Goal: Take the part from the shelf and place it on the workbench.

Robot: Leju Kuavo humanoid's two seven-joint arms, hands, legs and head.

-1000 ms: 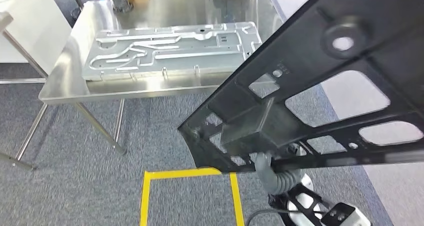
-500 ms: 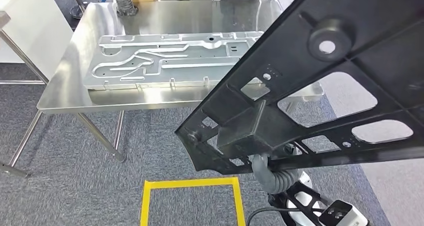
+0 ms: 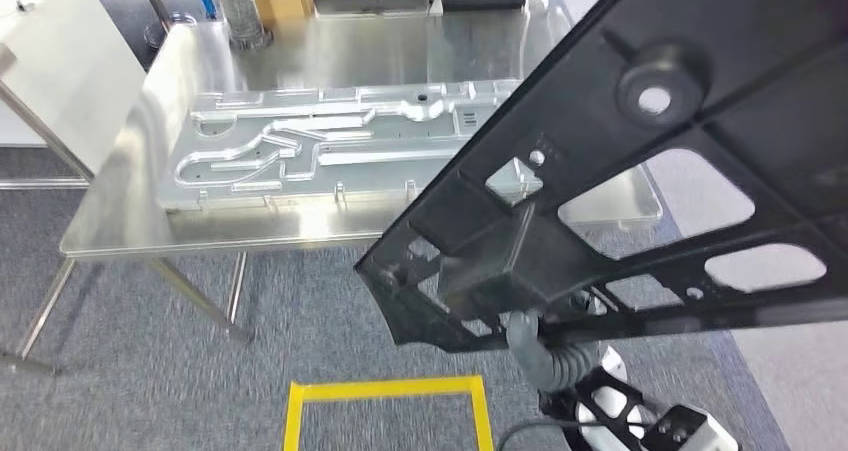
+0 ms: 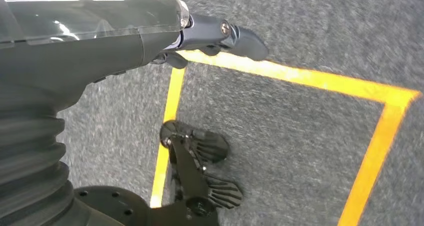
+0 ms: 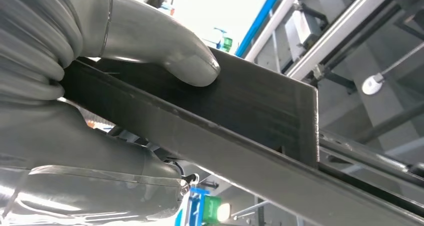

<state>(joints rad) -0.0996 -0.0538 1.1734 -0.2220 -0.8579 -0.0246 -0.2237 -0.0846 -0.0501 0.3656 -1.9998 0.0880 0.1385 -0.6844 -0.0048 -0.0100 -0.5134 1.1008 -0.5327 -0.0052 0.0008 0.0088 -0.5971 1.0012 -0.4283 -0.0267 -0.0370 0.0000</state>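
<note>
Right hand clamped on black part, long axis slanting up-right, workbench ahead-left already bearing silver plate; left hand hanging, grip unclear.

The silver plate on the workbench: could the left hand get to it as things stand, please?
Probably not yet: the left hand hangs over the carpet by the yellow tape, while the silver plate lies on the workbench ahead.

metal plate on workbench | floor tape before workbench
</note>
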